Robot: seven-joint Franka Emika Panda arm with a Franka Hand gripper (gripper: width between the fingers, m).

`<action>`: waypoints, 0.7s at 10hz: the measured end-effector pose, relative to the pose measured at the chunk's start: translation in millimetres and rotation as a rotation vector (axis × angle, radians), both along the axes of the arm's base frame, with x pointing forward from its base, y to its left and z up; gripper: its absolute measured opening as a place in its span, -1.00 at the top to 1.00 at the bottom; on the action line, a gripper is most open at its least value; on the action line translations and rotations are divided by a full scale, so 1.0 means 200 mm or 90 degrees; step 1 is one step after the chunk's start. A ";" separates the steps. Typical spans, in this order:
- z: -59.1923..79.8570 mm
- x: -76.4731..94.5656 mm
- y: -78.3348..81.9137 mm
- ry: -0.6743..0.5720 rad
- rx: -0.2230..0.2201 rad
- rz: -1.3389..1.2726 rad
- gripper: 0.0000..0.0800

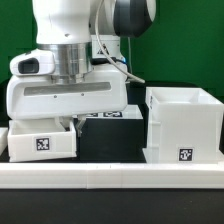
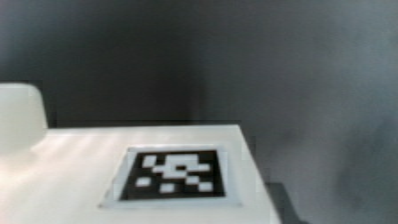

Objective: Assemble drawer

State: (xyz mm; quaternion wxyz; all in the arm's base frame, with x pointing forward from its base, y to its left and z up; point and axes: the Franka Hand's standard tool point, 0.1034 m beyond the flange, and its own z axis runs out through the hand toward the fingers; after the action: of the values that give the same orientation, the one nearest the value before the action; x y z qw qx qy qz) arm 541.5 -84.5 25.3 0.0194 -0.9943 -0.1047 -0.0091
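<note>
Two white drawer parts stand well apart on the dark desk (image 1: pixel 110 140): the large cube casing (image 1: pixel 181 122), open at the top, at the exterior view's right, and a small tagged tray (image 1: pixel 42 141) at its left. The arm's jaws are at that tray; whether they are spread or gripping anything cannot be told.

1. The exterior view sits low and near, facing my white jointed arm (image 1: pixel 70 50) level over the long low white border wall (image 1: pixel 110 172) toward the green backdrop (image 1: pixel 185 45).
2. My wrist view looks down, very close and blurred, on a flat white plastic face with a black-and-white square tag (image 2: pixel 175 172).
3. Both show the black tabletop (image 1: pixel 110 140). I cannot tell which tagged part the wrist sees.
</note>
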 end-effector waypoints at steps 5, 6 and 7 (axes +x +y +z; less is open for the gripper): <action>0.01 -0.01 0.01 -0.015 -0.021 0.254 0.90; 0.01 -0.02 0.01 -0.014 -0.023 0.292 0.90; 0.00 -0.03 0.00 -0.011 -0.025 0.324 0.90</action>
State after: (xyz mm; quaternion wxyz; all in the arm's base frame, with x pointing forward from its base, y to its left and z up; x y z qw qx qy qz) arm 536.5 -84.5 25.7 0.0007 -0.9359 -0.3521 -0.0105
